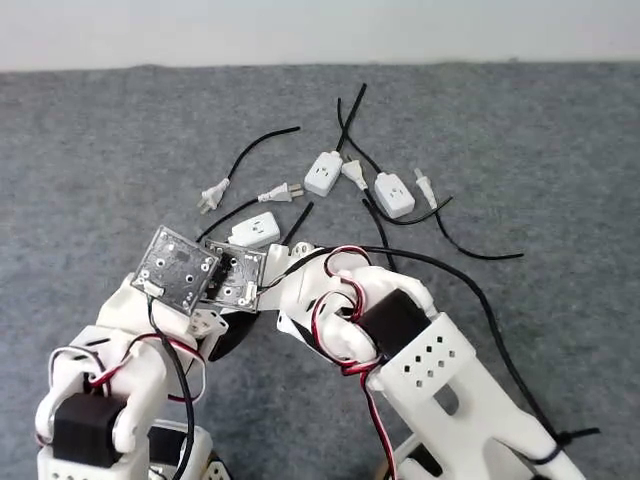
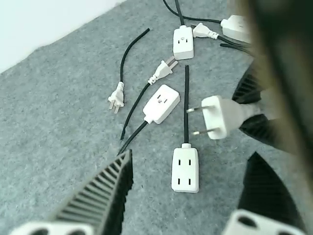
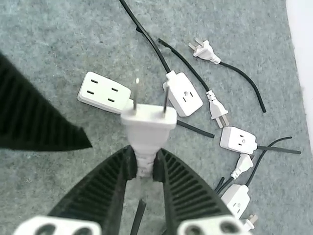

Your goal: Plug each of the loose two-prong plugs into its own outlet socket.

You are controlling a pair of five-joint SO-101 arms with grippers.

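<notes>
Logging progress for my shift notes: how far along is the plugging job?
Done: no plug looks seated yet. In hand: the right end effector grips one plug, prongs out, near the double socket. Left: inserting it, then the loose plugs on the mat.

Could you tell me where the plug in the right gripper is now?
In the right wrist view, the plug is clamped in the right gripper, prongs pointing toward the double socket, its nearest neighbour.

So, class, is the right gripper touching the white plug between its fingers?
Touching. The right wrist view shows the right gripper shut on the plug, both fingers pressed against its neck.
</notes>
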